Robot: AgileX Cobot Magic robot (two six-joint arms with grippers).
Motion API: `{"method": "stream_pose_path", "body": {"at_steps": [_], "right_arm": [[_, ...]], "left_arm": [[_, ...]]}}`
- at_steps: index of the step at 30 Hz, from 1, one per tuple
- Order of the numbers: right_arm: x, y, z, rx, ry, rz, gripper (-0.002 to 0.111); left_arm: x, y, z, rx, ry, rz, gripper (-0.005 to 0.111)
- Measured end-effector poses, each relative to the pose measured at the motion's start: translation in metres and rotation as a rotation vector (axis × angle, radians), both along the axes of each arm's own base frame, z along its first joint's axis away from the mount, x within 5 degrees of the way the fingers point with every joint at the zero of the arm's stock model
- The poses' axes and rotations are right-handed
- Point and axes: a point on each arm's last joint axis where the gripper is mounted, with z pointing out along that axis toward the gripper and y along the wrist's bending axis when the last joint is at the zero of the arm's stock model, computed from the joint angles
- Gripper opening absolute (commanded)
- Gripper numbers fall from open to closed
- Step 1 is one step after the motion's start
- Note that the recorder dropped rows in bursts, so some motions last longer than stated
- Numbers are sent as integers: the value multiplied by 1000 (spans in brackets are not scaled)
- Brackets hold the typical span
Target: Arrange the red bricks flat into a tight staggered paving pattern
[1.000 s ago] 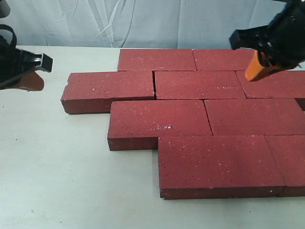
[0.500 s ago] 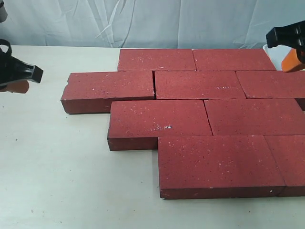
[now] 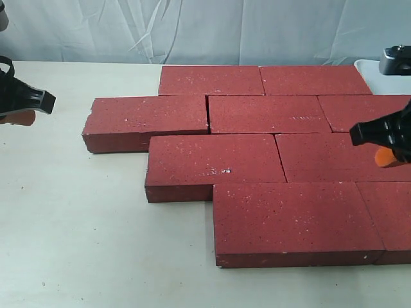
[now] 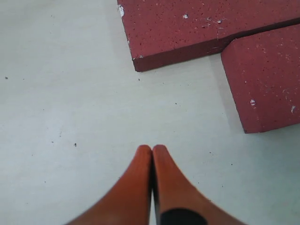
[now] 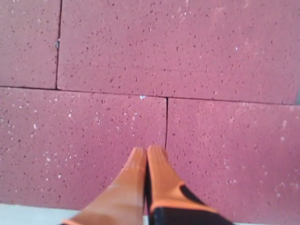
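Several red bricks [image 3: 215,160] lie flat on the table in four staggered rows, packed edge to edge, and the front three rows run off the right side of the exterior view. My left gripper [image 3: 24,117] hovers shut and empty over bare table, left of the second-row brick [image 3: 148,115]. In the left wrist view its orange fingertips [image 4: 152,149] touch, with two brick corners [image 4: 197,28] beyond them. My right gripper [image 3: 385,156] is shut and empty above the right-hand bricks. Its tips [image 5: 148,151] hover well above the bricks, near a joint between two bricks [image 5: 166,122].
The pale table [image 3: 77,224] is bare to the left of and in front of the bricks. A wrinkled light cloth [image 3: 192,29] hangs along the back edge. Part of the right arm [image 3: 397,61] shows at the far right.
My right gripper has come down and forward from the back right corner to hover over the third-row bricks. The left gripper drew slightly leftward. No brick has moved.
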Motion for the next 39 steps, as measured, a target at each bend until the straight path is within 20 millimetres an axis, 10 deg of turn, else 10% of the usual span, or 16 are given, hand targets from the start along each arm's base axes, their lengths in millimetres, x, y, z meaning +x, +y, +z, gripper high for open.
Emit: {"method": "stream_pose_path", "body": {"at_steps": [21,39], "right_arm": [[-142,-20,50,100,-556,-48,-1],[-137,-24,33,96,-1011,-60,-1]], "left_arm": [[0,0,0,2,0,0,0],[0,0,0,2,0,0,0]]}}
